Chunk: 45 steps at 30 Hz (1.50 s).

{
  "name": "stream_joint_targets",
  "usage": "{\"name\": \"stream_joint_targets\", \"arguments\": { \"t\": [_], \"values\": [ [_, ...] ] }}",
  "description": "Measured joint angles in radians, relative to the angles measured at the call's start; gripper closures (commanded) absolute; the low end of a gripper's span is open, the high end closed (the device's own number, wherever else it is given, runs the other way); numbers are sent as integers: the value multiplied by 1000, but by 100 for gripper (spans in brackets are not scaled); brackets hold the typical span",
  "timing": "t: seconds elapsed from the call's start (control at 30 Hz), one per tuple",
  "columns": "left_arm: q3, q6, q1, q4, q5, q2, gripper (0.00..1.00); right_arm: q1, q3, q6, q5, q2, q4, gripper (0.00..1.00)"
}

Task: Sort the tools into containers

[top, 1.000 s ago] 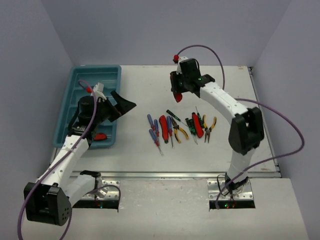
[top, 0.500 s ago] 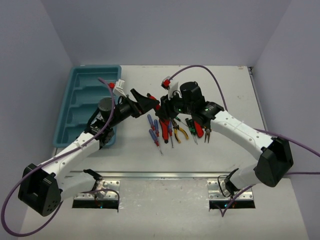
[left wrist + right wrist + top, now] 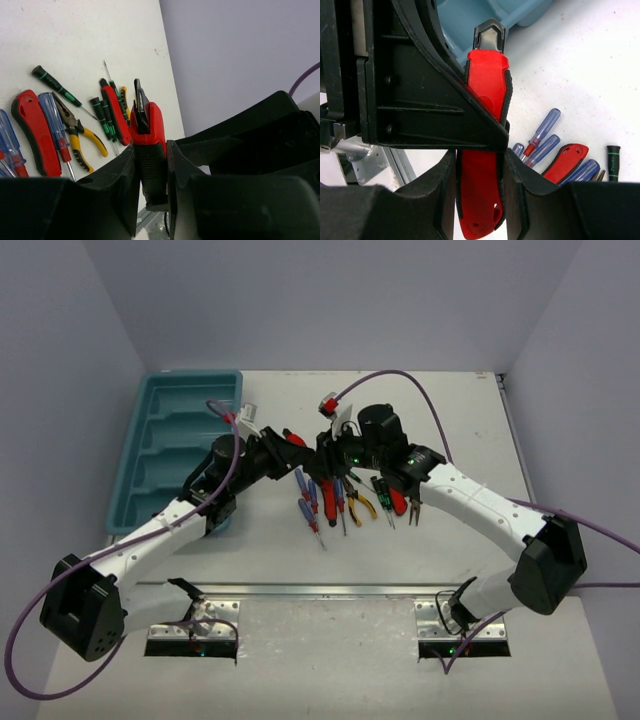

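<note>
Left claw: We see the left gripper (image 3: 150, 167) reached in from the tray side, its two fingers (image 3: 122, 180) pressed flat against the middle of a red-handled tool (image 3: 149, 122), so it is clamped on that tool.
Right claw: The right gripper (image 3: 481, 185) meets it from the opposite side and is closed on the red body of the same tool, one black finger on each flank.
Held tool: We find it pinched between both grippers above the middle of the worktop (image 3: 300, 555), over the left end of the loose tools and clear of the tray. Its black tip points towards the tray in the right wrist view.
Tray: The teal tray (image 3: 190, 374) lies along the worktop's left edge, reaching its far left corner, with its compartments side by side. The left arm crosses over the tray's near right corner.
Loose tools: We count a row at mid-worktop: blue-handled screwdrivers (image 3: 305, 492), a red-handled tool (image 3: 328, 490), yellow-handled pliers (image 3: 362, 504), green-and-black screwdrivers (image 3: 383, 486) and a second pair of yellow-handled pliers (image 3: 416, 496) at the right end.
Tray contents: We cannot tell what the near compartment holds, because the arm hides it.
</note>
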Motion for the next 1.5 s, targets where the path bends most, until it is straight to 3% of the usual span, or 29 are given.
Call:
{"name": "stream_joint_targets", "arguments": {
  "t": [0.07,0.1,0.17,0.23,0.4,0.47,0.7,0.93,1.03,1.1,1.2,1.23,1.5],
  "values": [
    [31,5,-2,-68,-46,-1,100,0,0,9,9,0,2,7],
    [51,10,-4,-114,-82,-1,100,1,0,17,17,0,3,1],
    [93,7,10,-227,-161,-8,100,3,2,38,67,-2,-10,1],
    [113,-4,92,-336,-203,-32,100,3,3,52,146,-6,-47,1],
    [113,-34,529,-632,-353,-138,100,-47,-20,90,310,-64,-161,1],
    [112,-34,638,-730,-419,-188,100,-90,-60,109,332,-116,-175,1],
    [93,-5,765,-901,-573,-286,100,-229,-150,158,362,-216,-218,1],
    [-7,28,840,-882,-484,-143,97,-226,-164,164,357,-216,-227,1],
    [-31,38,840,-881,-430,-118,84,-226,-165,163,357,-216,-227,1],
    [-32,45,840,-870,-400,-120,70,-226,-166,163,357,-216,-228,1],
    [-32,49,840,-852,-367,-134,11,-226,-166,163,356,-214,-228,1],
    [-32,48,840,-849,-359,-144,0,-226,-166,163,355,-211,-228,1],
    [-22,45,840,-855,-290,-248,0,-238,-105,189,361,-77,-303,1]
  ]
}}
